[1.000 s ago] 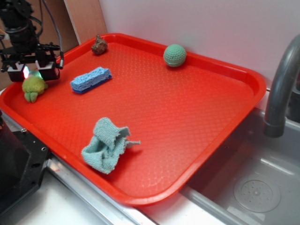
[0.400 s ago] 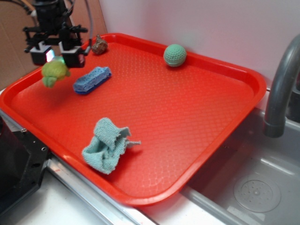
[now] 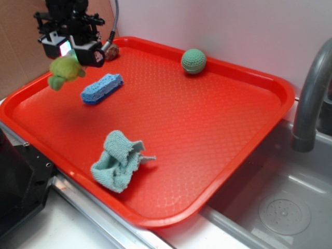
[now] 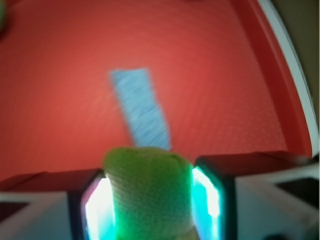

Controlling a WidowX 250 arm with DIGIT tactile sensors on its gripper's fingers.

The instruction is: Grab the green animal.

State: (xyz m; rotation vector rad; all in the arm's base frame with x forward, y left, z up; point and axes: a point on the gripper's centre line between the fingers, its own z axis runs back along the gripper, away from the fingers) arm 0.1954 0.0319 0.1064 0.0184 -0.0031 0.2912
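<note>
fuzzy yellow-green plush, the green animal (image 3: pixel 65 71) hangs clear of the red tray (image 3: pixel 207 135), pinched in the jaws of the gripper (image 3: pixel 72 50) above the tray's far left corner. the wrist view shows the jaws clamped on the animal (image 4: pixel 148 192) from both sides, its pile bulging up between the two lit pads (image 4: pixel 98 212), the tray well below. in the exterior view its legs dangle under the gripper, nothing touching them.

just beside the held animal, on the tray, lies a blue sponge (image 3: pixel 101 87). a small brown lump (image 3: pixel 112 51) sits against the tray's rim close behind the gripper. a darker green ball (image 3: pixel 193 60) rests at the tray's back edge, well apart from the animal, and a teal rag (image 3: pixel 118 160) lies crumpled near the tray's front edge. a grey tap (image 3: pixel 311 98) rises over a sink (image 3: pixel 280 207) on the tray's far side from the gripper.

the toy looks light, soft and squashy; its body gives under the pads, so a hold across the round middle, as here, seems the surest, with the legs too floppy to take. its fuzzy surface should not slip easily. by the look of it the grab is made, and the hold appears secure.
</note>
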